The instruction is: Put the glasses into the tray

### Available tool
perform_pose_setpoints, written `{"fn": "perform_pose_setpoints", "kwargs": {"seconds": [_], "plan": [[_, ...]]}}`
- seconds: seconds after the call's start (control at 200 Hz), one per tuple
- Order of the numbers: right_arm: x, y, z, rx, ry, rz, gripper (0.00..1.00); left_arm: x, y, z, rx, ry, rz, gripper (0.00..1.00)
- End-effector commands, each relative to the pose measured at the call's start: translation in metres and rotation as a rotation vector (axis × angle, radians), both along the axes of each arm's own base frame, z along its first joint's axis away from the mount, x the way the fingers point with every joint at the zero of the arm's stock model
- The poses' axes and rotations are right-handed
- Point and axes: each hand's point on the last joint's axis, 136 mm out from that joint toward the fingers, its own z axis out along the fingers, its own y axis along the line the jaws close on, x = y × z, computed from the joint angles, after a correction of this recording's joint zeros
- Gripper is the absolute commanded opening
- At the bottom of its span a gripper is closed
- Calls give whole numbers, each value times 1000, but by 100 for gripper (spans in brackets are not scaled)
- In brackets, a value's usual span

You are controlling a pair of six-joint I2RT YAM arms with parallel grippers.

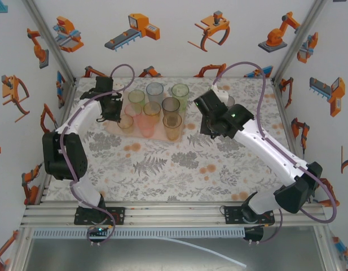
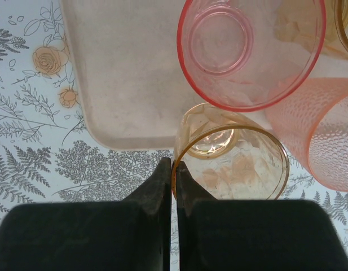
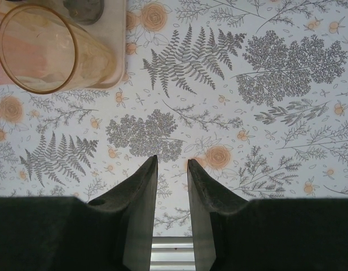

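Your left gripper (image 2: 174,172) was pinched shut on the rim of an amber glass (image 2: 230,164), with the thin wall caught between the two fingers. That grip suits carrying a tumbler upright. The amber glass stood at the front-left edge of the tray (image 2: 128,73), just beside a pink glass (image 2: 247,51) and a textured orange glass (image 2: 320,130). I could not tell whether its base was fully down. Most of the other glasses (image 1: 155,90) stood upright and grouped on the tray, so the task looked nearly finished. Your right gripper (image 3: 172,169) hung over the floral desk (image 3: 264,84), its jaws narrowly apart and empty. It was apart from the tray's corner, probably to leave the left arm room.
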Motion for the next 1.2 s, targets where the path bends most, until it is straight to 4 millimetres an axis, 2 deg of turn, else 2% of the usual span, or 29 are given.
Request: {"fn": "perform_pose_setpoints", "kwargs": {"seconds": [0.0, 0.426, 0.631, 0.801, 0.966, 1.197], "plan": [[-2, -7, 4, -10, -10, -1, 31, 8, -5, 4, -27, -13, 6, 2], [-2, -12, 1, -13, -8, -13, 31, 16, -24, -4, -6, -28, -23, 3], [-1, -13, 0, -13, -5, -19, 31, 18, -24, -12, 22, -23, -20, 4], [0, -14, -1, -12, -6, -21, 31, 18, -19, -14, 46, -30, -17, 12], [3, -17, -6, -18, 2, -32, 32, 17, -20, -18, 37, -19, -19, 26], [13, -22, -13, -14, 15, -48, 36, 12, -18, -17, 52, -12, -30, 36]]}}
